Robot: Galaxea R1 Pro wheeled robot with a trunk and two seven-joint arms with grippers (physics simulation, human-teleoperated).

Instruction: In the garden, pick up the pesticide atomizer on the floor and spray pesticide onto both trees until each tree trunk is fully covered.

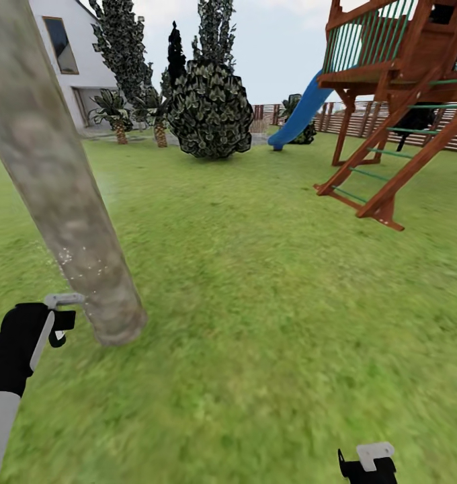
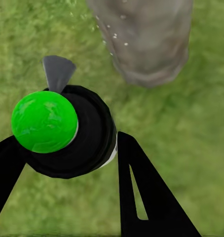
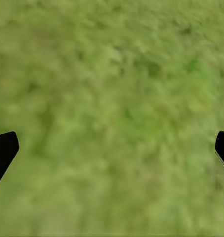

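Observation:
A thick grey-tan tree trunk (image 1: pixel 60 202) leans across the left of the head view and meets the grass floor (image 1: pixel 255 302) at its base. Tiny white pesticide specks (image 1: pixel 77 261) dot its lower part. In the left wrist view, my left gripper (image 2: pixel 72 140) is shut on the pesticide atomizer (image 2: pixel 87 138), which appears as a black round body with a bright green cap (image 2: pixel 43 121) and a grey nozzle (image 2: pixel 57 71) pointing toward the trunk (image 2: pixel 141 39). My left gripper (image 1: pixel 59 321) sits just left of the trunk's base. My right gripper (image 1: pixel 369 465) is open over bare grass (image 3: pixel 112 98).
A wooden play tower with a ladder (image 1: pixel 390 134) and a blue slide (image 1: pixel 299 114) stands at the right rear. A round dark bush (image 1: pixel 208 111), small palms (image 1: pixel 114 111), a white house (image 1: pixel 74 60) and a slat fence (image 1: pixel 450 134) lie behind. Open lawn spreads ahead.

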